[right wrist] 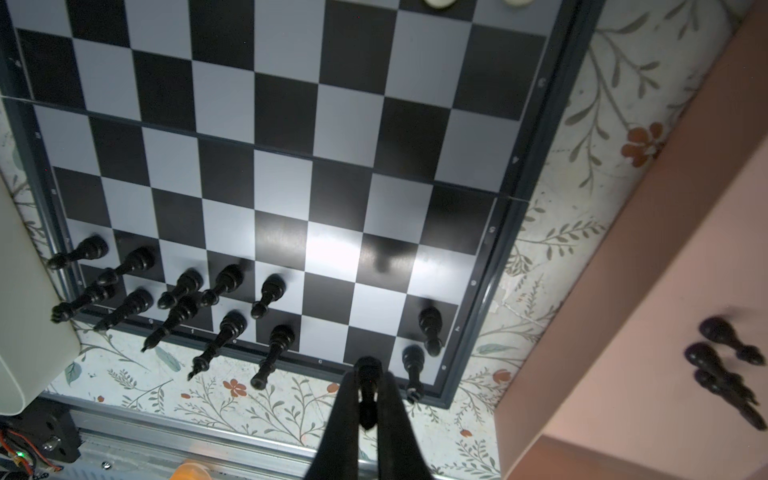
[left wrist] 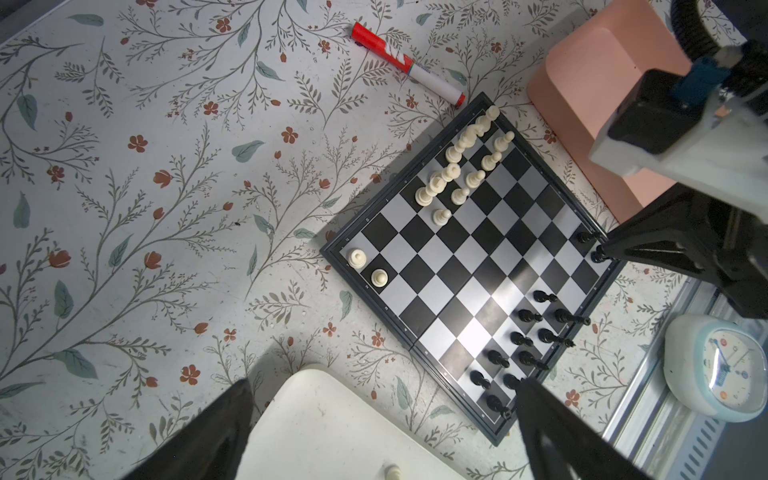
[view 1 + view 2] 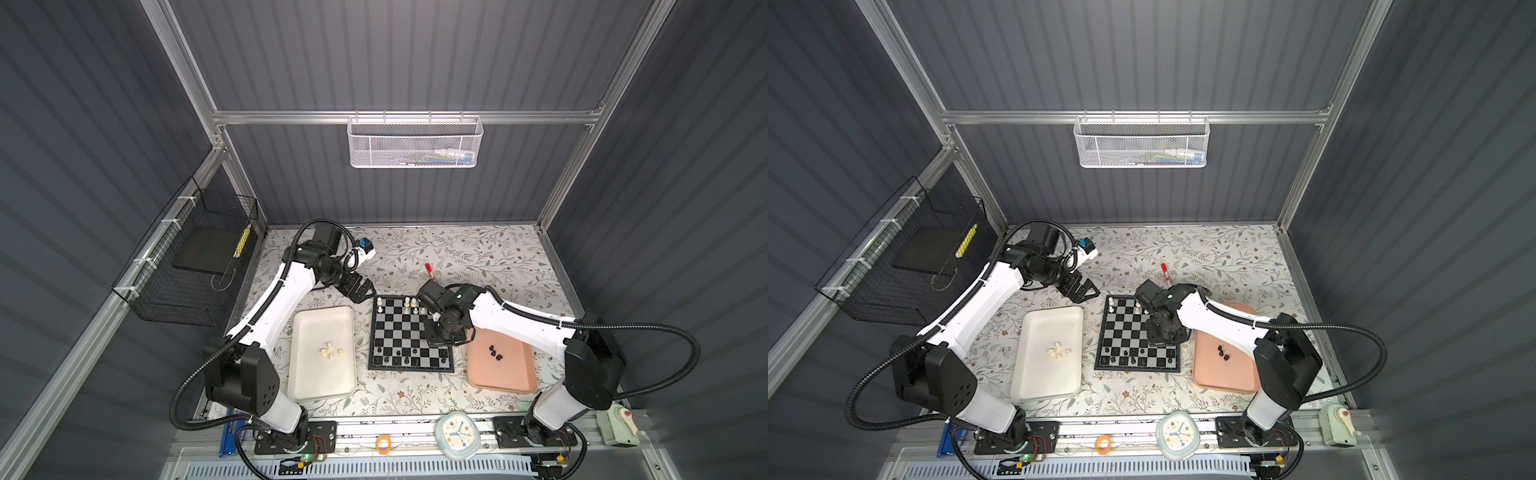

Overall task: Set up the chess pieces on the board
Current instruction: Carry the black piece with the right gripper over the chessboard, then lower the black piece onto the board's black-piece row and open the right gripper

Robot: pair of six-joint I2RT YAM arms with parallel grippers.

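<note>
Enclosed work cell, seen from above. You are looking at a worktop (image 3: 478, 249) with a pale surface printed with leafy twigs and small red flowers. It is walled on three sides by dark grey ribbed panels (image 3: 374, 62) set in an aluminium frame (image 3: 407, 117). A white mesh basket (image 3: 415, 143) hangs from the rear crossbar, and a black wire basket (image 3: 191, 266) is fixed to the left wall. The board (image 3: 395, 332) lies at mid-worktop between a white tray (image 3: 320, 386) on its left and a pink tray (image 3: 503, 374) on its right, each just beside it. Cream chess pieces (image 3: 409, 302) stand on its far rows and black chess pieces (image 3: 399, 358) on its near rows. A few loose cream pieces (image 3: 330, 350) lie in the white tray and three loose black pieces (image 3: 496, 352) in the pink tray. A red marker (image 3: 429, 271) lies on the worktop beyond the board. On the front rail (image 3: 357, 432) sit a pale blue clock (image 3: 457, 435) and an orange tape ring (image 3: 383, 444). Your left tool (image 3: 365, 293) hangs with its jaws spread wide and nothing between them, over the worktop just off the board's far left corner. Your right tool (image 1: 368, 399) is clamped on a single black piece (image 1: 368, 368), held over the board's near edge row close to its right corner; you cannot tell whether that piece touches the board.
</note>
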